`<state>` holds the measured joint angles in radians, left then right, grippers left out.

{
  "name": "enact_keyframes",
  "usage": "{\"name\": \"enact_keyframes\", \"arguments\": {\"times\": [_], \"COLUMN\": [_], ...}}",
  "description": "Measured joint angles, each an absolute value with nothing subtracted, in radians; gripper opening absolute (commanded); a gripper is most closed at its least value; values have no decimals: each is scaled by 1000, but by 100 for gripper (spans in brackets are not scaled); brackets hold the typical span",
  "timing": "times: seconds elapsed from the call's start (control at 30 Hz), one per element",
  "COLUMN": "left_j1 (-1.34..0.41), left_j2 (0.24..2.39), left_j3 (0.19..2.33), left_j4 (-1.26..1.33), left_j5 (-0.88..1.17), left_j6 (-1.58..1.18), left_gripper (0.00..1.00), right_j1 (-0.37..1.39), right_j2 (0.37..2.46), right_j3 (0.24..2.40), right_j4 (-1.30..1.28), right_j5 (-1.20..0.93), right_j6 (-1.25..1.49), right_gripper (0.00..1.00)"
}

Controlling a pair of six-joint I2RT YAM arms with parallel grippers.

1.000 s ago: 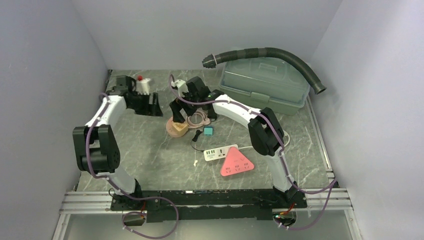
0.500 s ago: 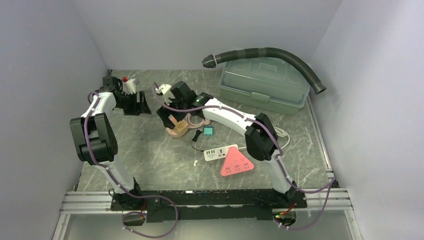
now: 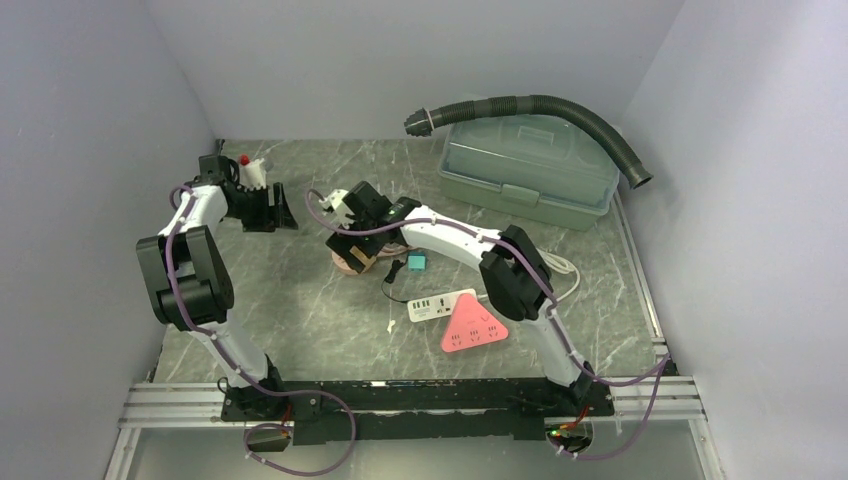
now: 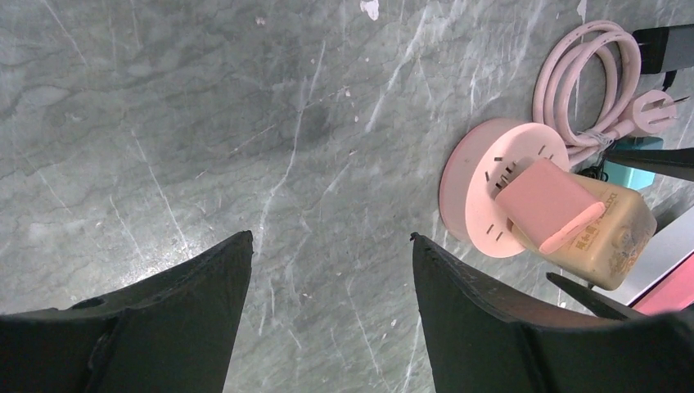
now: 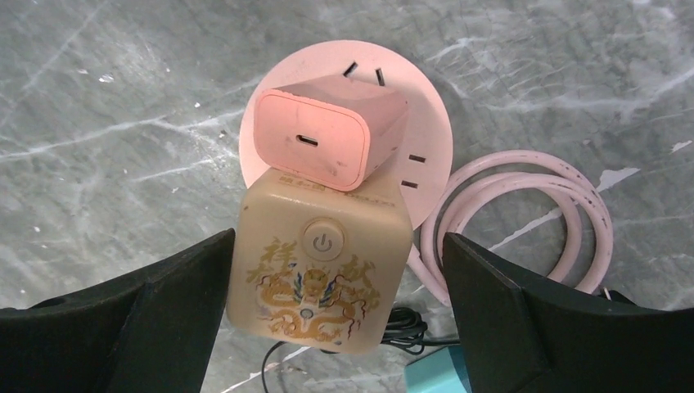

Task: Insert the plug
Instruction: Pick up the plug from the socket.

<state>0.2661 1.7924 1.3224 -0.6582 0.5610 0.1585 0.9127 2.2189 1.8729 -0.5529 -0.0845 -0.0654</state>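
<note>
Mid-table, the right claw [image 5: 340, 246] hangs spread wide, straddling a tan box [image 5: 319, 282] and the pink plug [image 5: 327, 139], which sits on the round pink socket [image 5: 427, 123], touching the box. At the far left, the left claw [image 4: 331, 237] is spread too, gripping nothing, above the table [image 4: 164, 123].

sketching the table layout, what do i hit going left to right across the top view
left gripper → round pink socket → teal cube → pink triangular strip. Left out because they overlap these: white strip, box, hose.
</note>
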Motion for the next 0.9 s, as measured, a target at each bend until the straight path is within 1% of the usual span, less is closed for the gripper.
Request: {"name": "enact_keyframes", "arguments": {"times": [0.07, 0.1, 0.2, 0.23, 0.4, 0.57, 0.7, 0.77, 0.9], "left_j1": [266, 266, 266, 266, 266, 266, 266, 266, 266], "left_j2": [1792, 1792, 1792, 1792, 1790, 1778, 1753, 1739, 1721], "left_j3": [1318, 1315, 1311, 1311, 1306, 1295, 1284, 1279, 1269], "left_j4": [-658, -659, -662, -662, -664, -671, -679, -690, -702], "left_j5": [561, 561, 561, 561, 561, 561, 566, 570, 582], "left_j6": [163, 164, 164, 165, 172, 183, 199, 207, 224], "left_gripper": [75, 75, 75, 75, 75, 75, 75, 75, 75], "right_j1": [912, 911, 904, 903, 886, 875, 878, 889, 946], "right_j2": [2230, 2234, 2235, 2235, 2219, 2175, 2099, 2036, 1925], "right_j3": [1873, 1872, 1863, 1861, 1829, 1761, 1652, 1566, 1421], "right_j4": [-553, -552, -548, -548, -541, -548, -559, -566, -590], "right_j5": [-89, -93, -123, -141, -233, -314, -379, -409, -441], "right_j6": [-79, -87, -113, -123, -168, -243, -306, -338, -374], "right_gripper": [94, 89, 63, 57, 49, 47, 49, 53, 69]}}
